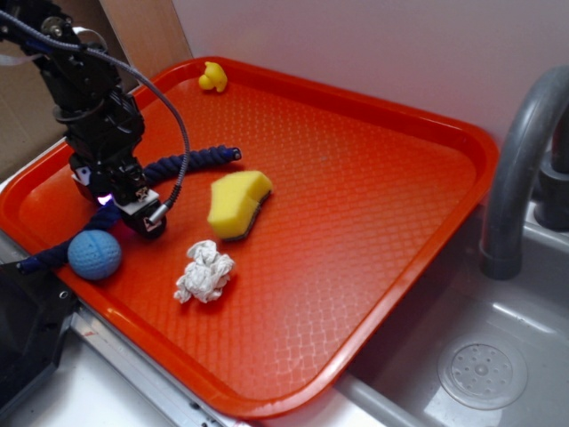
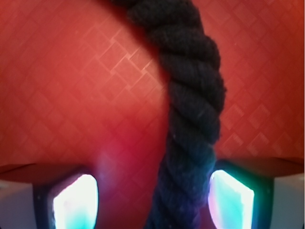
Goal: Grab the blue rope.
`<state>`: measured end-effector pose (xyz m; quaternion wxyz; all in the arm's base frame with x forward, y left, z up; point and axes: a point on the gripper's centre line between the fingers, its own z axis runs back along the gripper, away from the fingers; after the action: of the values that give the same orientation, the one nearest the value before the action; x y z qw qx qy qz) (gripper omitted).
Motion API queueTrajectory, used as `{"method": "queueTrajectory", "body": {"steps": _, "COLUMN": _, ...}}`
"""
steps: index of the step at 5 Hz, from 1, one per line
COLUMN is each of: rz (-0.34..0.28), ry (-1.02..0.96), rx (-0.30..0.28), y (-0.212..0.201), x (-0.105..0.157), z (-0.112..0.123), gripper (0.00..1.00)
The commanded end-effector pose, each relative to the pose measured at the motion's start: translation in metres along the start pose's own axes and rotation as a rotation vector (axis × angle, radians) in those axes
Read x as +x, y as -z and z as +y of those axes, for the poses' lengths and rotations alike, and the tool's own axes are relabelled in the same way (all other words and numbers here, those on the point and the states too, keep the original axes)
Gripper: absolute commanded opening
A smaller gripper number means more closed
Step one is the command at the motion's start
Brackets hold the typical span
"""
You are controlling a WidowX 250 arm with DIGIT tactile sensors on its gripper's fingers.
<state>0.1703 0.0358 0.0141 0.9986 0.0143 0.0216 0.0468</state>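
Close under the lens: blue rope point(image 2: 193, 119), running between the two lit fingertips point(image 2: 76, 202), nearer the right-hand one. Gripper point(image 2: 152, 202) spread wide, holding nothing, low over the orange tray point(image 1: 373, 196) near its left edge. Best shifted sideways to centre the strand, pressed down to the tray, then closed firmly. Steer clear of the blue ball point(image 1: 94, 254) just beside.

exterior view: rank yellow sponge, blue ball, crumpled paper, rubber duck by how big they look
1. yellow sponge
2. crumpled paper and blue ball: look about alike, not ranked
3. rubber duck, clearly smallest, though it sits farthest from the camera
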Motion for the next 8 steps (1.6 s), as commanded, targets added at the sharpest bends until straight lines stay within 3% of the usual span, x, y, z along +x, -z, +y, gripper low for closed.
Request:
{"method": "queueTrajectory", "body": {"steps": 1, "rz": -0.013, "ry": -0.024, "rx": 0.02, "y": 0.002, "x": -0.004, "z": 0.007, "gripper": 0.0}}
{"method": "queueTrajectory", "body": {"steps": 4, "rz": -0.024, "ry": -0.02, "rx": 0.037, "y": -0.002, "x": -0.001, "z": 0.014, "gripper": 0.0}}
{"method": "queueTrajectory", "body": {"steps": 5, "rz": -0.048, "ry": 0.004, "rx": 0.127, "y": -0.023, "x": 0.005, "z": 0.008, "gripper": 0.0}}
{"method": "queueTrajectory", "body": {"steps": 6, "rz": -0.132, "ry": -0.041, "rx": 0.165, "y": -0.069, "x": 0.021, "z": -0.002, "gripper": 0.0}}
{"method": "queueTrajectory", "body": {"steps": 7, "rz": -0.178, "ry": -0.068, "rx": 0.168, "y": -0.103, "x": 0.033, "z": -0.008, "gripper": 0.0}}
{"method": "queueTrajectory", "body": {"steps": 8, "rz": -0.168, "ry": -0.094, "rx": 0.126, "y": -0.139, "x": 0.044, "z": -0.016, "gripper": 0.0}}
